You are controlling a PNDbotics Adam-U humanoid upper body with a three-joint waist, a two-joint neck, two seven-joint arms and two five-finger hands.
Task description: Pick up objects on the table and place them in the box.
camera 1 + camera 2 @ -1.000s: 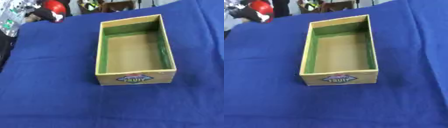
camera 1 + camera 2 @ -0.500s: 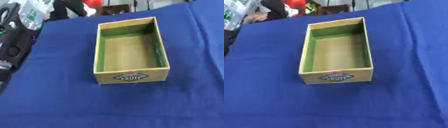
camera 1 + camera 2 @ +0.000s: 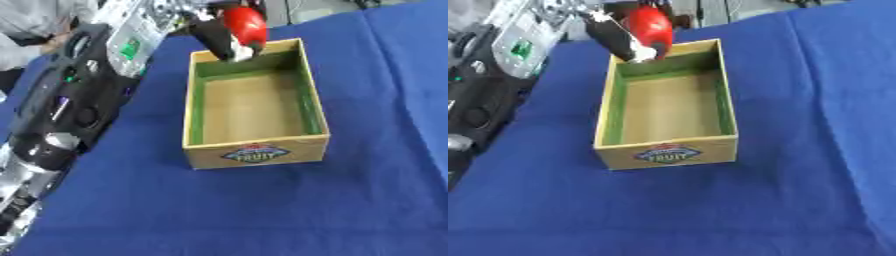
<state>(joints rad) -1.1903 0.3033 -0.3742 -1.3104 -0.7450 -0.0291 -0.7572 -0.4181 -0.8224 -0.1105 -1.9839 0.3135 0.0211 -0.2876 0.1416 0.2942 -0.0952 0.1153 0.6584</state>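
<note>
Your work surface is a table covered with a blue cloth, lying flat and slightly askew in view. A person's grey sleeve shows at the far-left corner.

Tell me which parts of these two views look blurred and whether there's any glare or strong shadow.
Left eye view: the left hand and red object it holds are smeared, while the box is sharper, its label only partly readable. Right eye view: the same smear on the hand, and the arm at the left edge is soft. No glare on the blue cloth; lighting even, shadows faint.
</note>
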